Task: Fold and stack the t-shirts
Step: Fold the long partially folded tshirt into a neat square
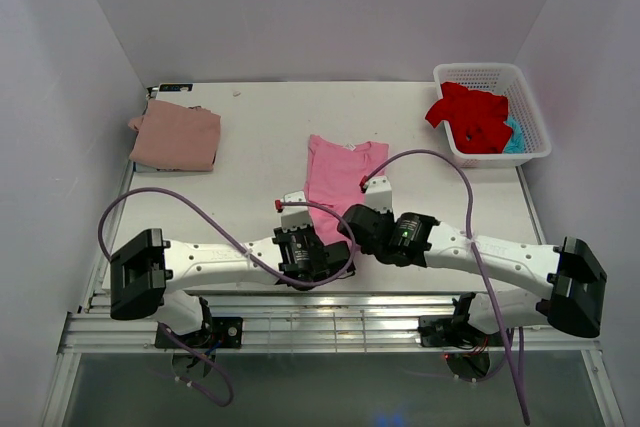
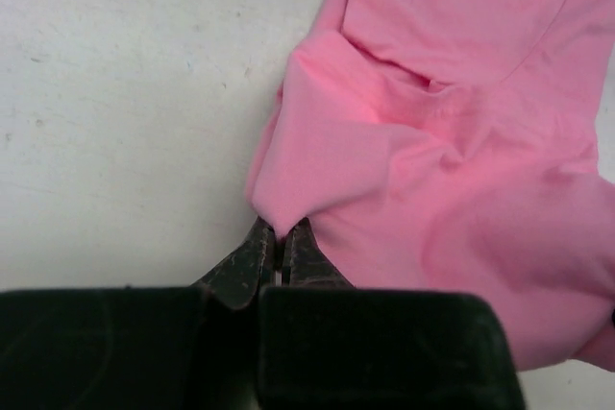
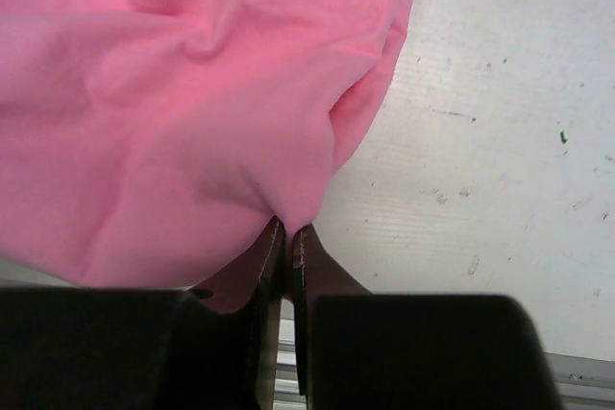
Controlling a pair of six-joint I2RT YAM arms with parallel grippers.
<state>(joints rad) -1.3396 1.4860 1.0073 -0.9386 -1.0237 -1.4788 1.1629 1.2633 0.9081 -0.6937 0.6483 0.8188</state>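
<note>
Pink t-shirt (image 1: 342,169): centre of the tabletop (image 1: 250,137), long axis running up the frame, away from the arms.
Left tool (image 2: 279,245): pinched closed on the shirt's lower-left hem corner.
Right tool (image 3: 289,237): clamped on the lower-right corner.
Nearness: both arms equally near.
Cloth: soft, thin, wrinkled, bunched at each pinch.
Dusty rose t-shirt (image 1: 176,135): folded, upper left.

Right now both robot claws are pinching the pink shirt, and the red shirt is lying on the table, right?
No. The red shirt lies in the white basket, not on the table; the top view shows it. The rest holds: the left gripper and the right gripper both pinch the pink shirt.
</note>
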